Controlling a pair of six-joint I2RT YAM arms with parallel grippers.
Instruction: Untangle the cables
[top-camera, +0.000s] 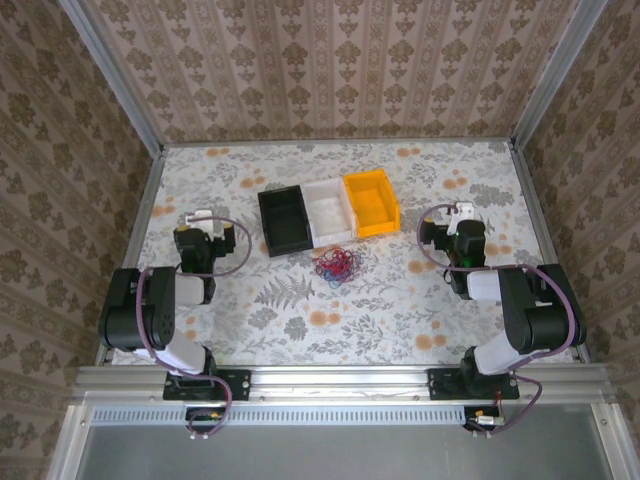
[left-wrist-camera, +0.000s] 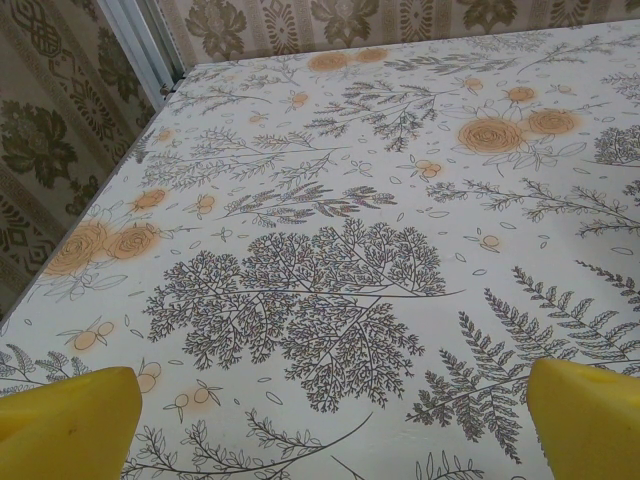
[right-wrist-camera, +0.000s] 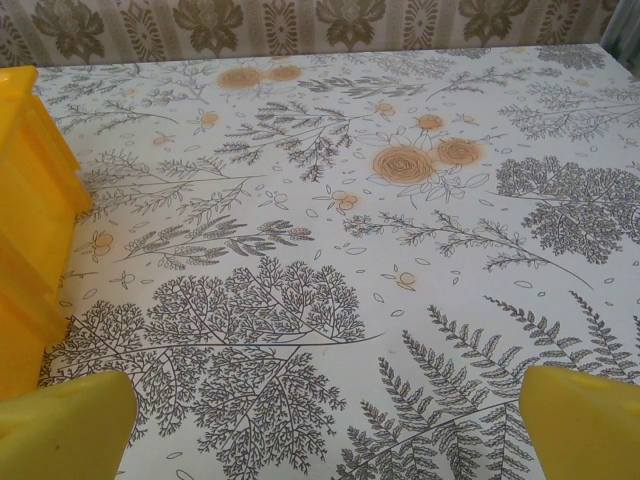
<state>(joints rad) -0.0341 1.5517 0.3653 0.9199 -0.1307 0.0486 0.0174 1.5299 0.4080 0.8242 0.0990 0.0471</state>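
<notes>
Cables (top-camera: 336, 265) lay in one small tangle of red, blue and dark loops on the table (top-camera: 420, 300). They sat well to the right of the left gripper (top-camera: 203, 216) and well to the left of the right gripper (top-camera: 462, 212), roughly midway between the two and a little nearer the arm bases than either. Neither gripper touched them. Just beyond the tangle, three bins stood in a row, side by side: a black bin (top-camera: 285, 221) closest to the left gripper, a white bin (top-camera: 329, 212) in the middle, and a yellow bin (top-camera: 371, 204) closest to the right gripper. The tangle lay just in front of the white bin's near wall; whether it touched that wall could not be told. In the left wrist view, the left gripper's yellow fingers (left-wrist-camera: 65, 425) stood wide apart at the lower corners, with nothing held between them and only the flowered tabletop ahead. In the right wrist view, the right gripper's fingers (right-wrist-camera: 585, 425) were likewise spread wide and held nothing, and the yellow bin's wall rose close by on that gripper's left, just ahead of its left finger. Both grippers hung low over the table, pointing toward the far wall, each well apart from the row of bins when seen from above.
</notes>
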